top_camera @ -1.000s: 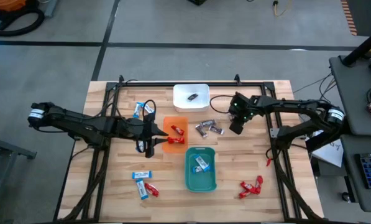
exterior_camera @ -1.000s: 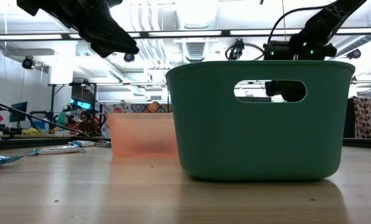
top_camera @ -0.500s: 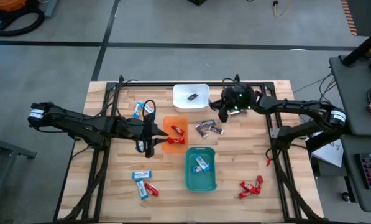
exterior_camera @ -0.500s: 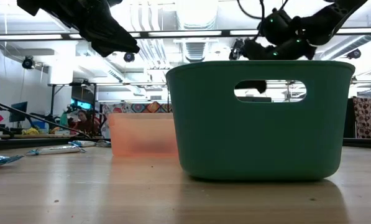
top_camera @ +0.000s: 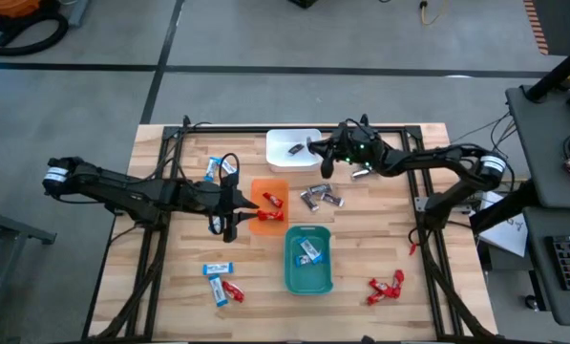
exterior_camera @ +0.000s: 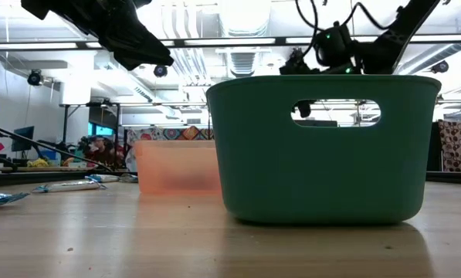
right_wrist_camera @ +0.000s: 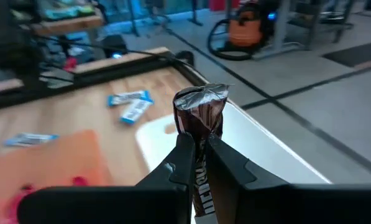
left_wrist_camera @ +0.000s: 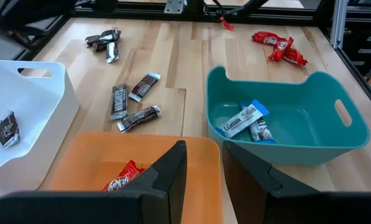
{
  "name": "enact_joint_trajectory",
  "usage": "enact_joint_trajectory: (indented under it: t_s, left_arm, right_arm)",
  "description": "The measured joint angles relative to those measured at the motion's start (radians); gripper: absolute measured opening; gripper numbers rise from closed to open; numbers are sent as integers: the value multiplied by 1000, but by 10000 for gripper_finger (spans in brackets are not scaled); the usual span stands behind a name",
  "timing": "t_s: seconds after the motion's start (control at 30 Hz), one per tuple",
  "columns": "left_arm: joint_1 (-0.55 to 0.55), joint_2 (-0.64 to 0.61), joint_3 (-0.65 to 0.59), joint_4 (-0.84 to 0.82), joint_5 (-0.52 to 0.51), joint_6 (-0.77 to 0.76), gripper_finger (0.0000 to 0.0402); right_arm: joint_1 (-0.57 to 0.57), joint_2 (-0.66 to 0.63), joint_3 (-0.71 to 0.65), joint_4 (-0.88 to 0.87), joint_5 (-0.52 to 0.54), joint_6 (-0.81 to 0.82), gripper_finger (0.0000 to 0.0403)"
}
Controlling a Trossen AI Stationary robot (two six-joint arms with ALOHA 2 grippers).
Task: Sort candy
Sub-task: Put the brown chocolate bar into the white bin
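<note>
Change, right arm: swung from about 3 o'clock of the table centre over to 12 o'clock; right gripper (top_camera: 321,158) now at the right edge of the white tray (top_camera: 293,149), where 1 second ago stood beside the loose brown pieces.
Right gripper grip: fingers (right_wrist_camera: 183,163) pressed on a dark brown candy (right_wrist_camera: 201,121), silver crimped end sticking up past the tips.
Change, left arm: none; same pose in all 3 high pictures.
Left gripper (top_camera: 235,212): at 9 o'clock of the orange tray (top_camera: 263,219), partly spread, holding nothing; fingers (left_wrist_camera: 169,180) over the orange rim in the wrist view.
White tray contents: 1 dark brown piece (top_camera: 296,149).
Orange tray contents: 2 red candies (top_camera: 272,207).
Teal tray (top_camera: 308,279): at 6 o'clock of the orange tray, with blue-and-white candies (top_camera: 309,252) inside.
Loose brown candies (top_camera: 321,198): about 3, at 3 o'clock of the orange tray.
Loose blue-and-white candies (top_camera: 220,168): at 10 o'clock; more with a red piece (top_camera: 221,278) at 7 o'clock.
Loose red candies (top_camera: 386,286): at 5 o'clock, near the table corner.
Surface: pale wooden plank table (top_camera: 380,239) with a black frame along the edges.
Room: grey floor around the table; orange-and-black vacuum (top_camera: 22,19) at far 10 o'clock; ceiling lights and cluttered benches beyond, in the low view.
</note>
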Motion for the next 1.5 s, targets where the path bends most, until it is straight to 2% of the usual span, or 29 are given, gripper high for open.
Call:
enact_joint_trajectory:
  t_s: [0.53,0.73,0.97,1.2,1.3,1.5]
  left_arm:
    - [1,0,0,0,0,27,87]
    - [1,0,0,0,0,27,87]
    - [2,0,0,0,0,27,87]
    - [2,0,0,0,0,26,87]
    - [2,0,0,0,0,21,87]
    - [2,0,0,0,0,2,87]
  right_arm:
    - [0,71,0,15,26,-32,32]
    - [0,71,0,13,103,-29,68]
    - [0,71,0,-12,105,-14,114]
    - [0,63,0,-26,103,-5,133]
    - [1,36,0,-37,70,-13,138]
    - [10,-45,-23,-61,-96,-8,140]
